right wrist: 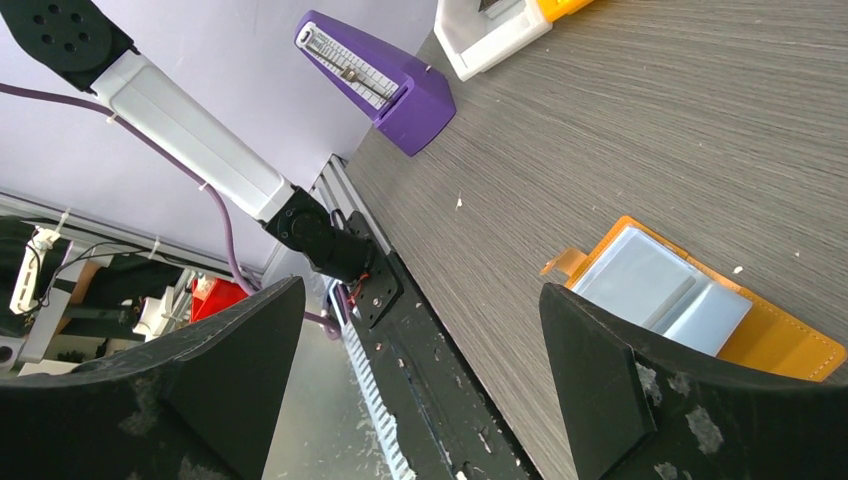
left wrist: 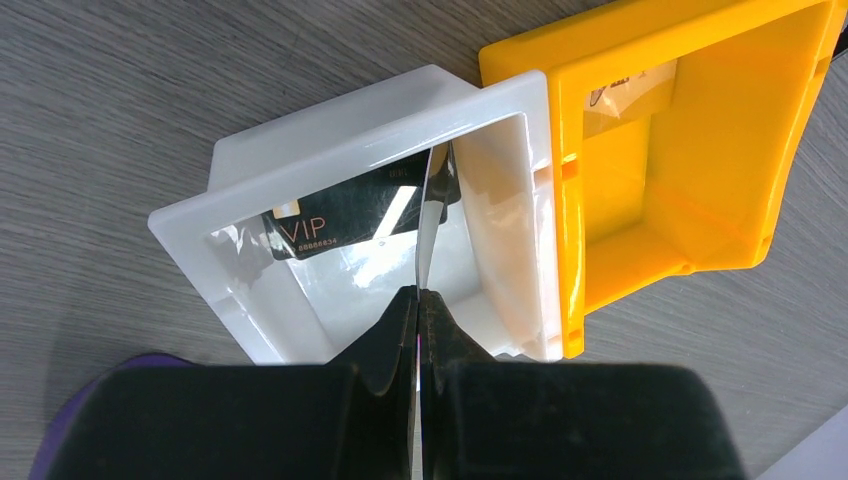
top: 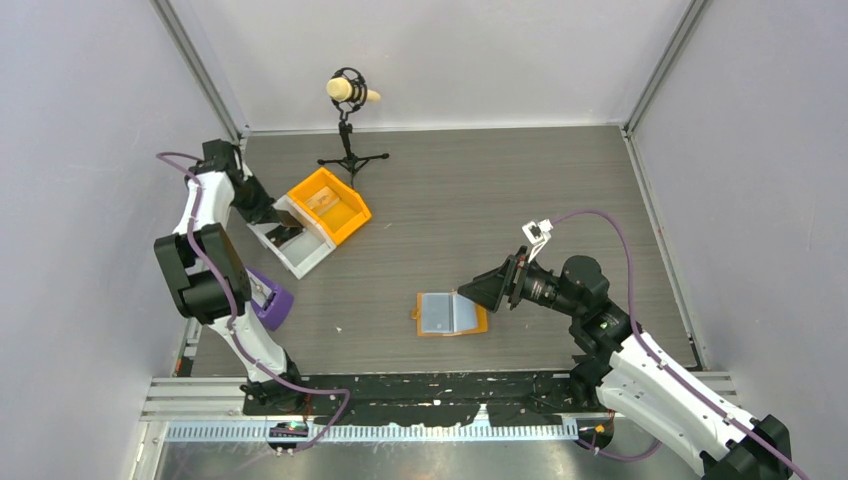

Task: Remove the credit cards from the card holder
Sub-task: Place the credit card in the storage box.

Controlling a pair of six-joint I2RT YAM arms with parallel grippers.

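Note:
The card holder lies open on the table, its blue-grey panels up and its orange rim showing; the right wrist view has the card holder at the right. My right gripper hangs just right of it, open and holding nothing. My left gripper is shut on a thin credit card, seen edge-on, which stands upright over the white bin. A second dark credit card marked VIP lies flat inside that bin. From above, my left gripper sits over the white bin.
An orange bin touches the white bin's far side. A purple wedge-shaped object stands by the left arm's base. A microphone on a small tripod stands at the back of the table.

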